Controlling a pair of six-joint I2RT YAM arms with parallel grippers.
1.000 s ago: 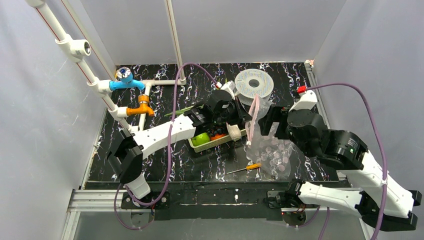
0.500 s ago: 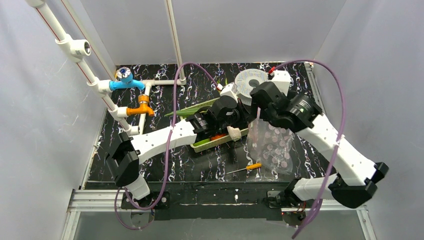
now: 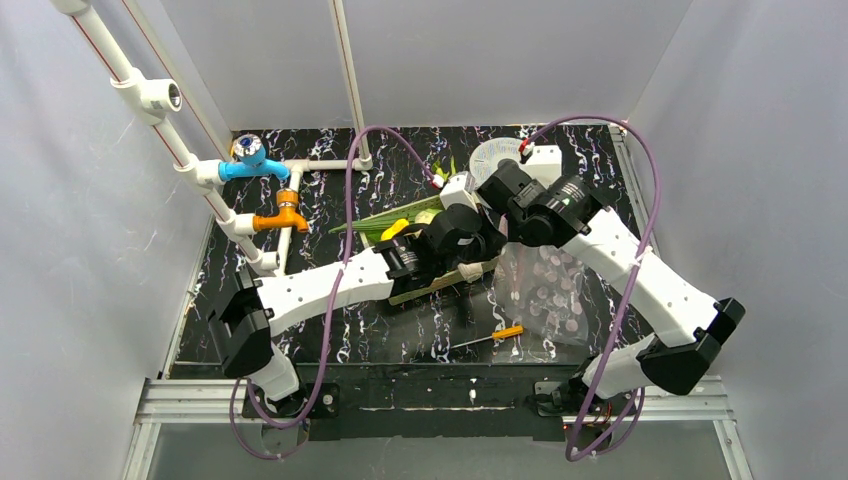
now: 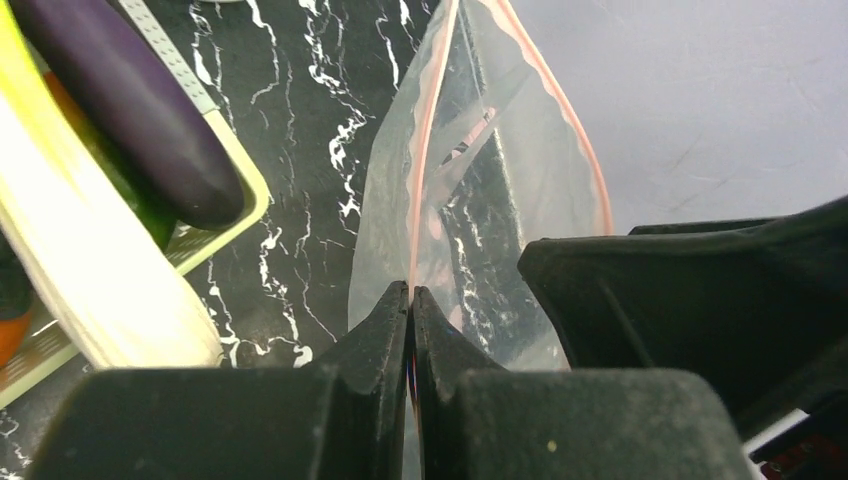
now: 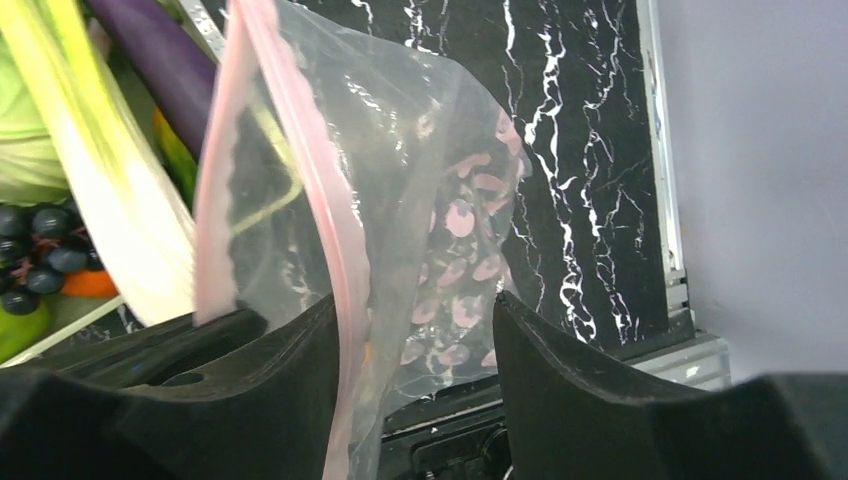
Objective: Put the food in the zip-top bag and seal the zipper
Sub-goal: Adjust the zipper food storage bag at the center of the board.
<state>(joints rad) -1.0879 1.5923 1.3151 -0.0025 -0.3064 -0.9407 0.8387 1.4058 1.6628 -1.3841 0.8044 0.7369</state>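
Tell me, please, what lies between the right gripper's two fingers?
The right wrist view shows the zip-top bag hanging in the gap of the right gripper, its zipper close to one finger; the jaws stand apart.

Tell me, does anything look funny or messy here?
Mostly tidy. A small screwdriver with an orange handle lies loose on the table beside the zip-top bag. The long leek pokes out past the basket's end.

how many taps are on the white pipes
2: a blue tap at the far left on the white pipe, and an orange tap just below it in the top view. None seems hidden.
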